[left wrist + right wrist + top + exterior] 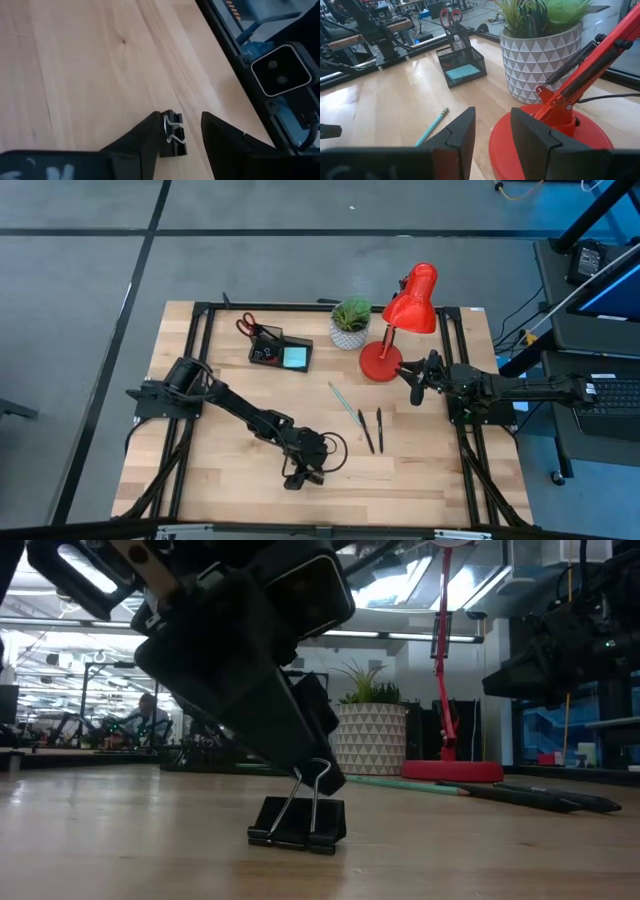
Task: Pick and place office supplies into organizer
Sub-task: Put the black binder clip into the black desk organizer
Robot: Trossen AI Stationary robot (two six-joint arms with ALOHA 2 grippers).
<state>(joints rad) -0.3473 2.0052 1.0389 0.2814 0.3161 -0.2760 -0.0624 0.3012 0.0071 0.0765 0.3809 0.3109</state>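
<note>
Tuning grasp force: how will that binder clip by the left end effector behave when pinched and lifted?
The binder clip is small and metal, so probably light and rigid. Its wire handles stand upright and may fold or pivot if squeezed. The left end effector straddles it with jaws open; smooth wire could slip, so gripping the body seems safer.

You are looking at a robotics lab laid out like an open workshop hall. The wooden bench (200,480) stands on a grey floor marked with dark lines, with a black metal frame (200,308) around it, a camera (280,75) mounted at its edge and cabled equipment (590,260) beside it. Beyond the bench, the low view shows long rows of ceiling lights (420,635), more workstations (80,730) and a person (147,712) seated among them.
</note>
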